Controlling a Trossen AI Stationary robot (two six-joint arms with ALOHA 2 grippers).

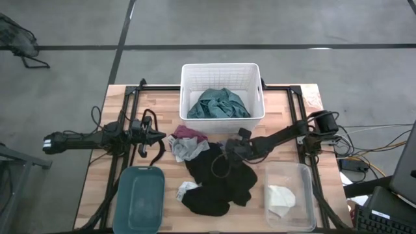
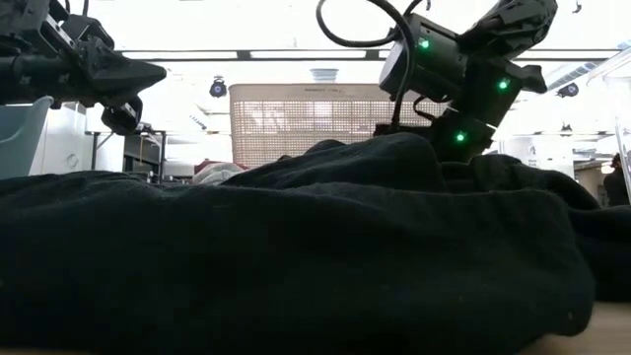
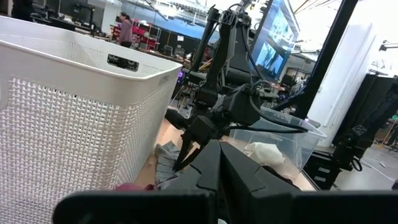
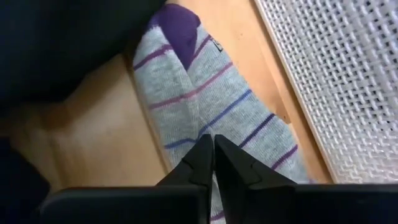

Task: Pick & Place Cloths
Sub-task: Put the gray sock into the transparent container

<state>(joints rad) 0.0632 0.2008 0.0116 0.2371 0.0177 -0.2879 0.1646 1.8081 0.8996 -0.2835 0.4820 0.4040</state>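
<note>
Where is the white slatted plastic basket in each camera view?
High: white slatted plastic basket at the table's top centre.
Low: middle, behind the large black cloth.
Left wrist: fills the left side.
Right wrist: mesh wall, right edge.
Landmark: the black cloth nearby.

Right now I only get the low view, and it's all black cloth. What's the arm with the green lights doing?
Observer: That's the right gripper. It's shut, tips at a striped sock beside the basket.
Operator: Anything in the basket?
Observer: A teal cloth.
Operator: And the other arm?
Observer: The left gripper is shut, left of the black cloth, holding nothing.
</note>
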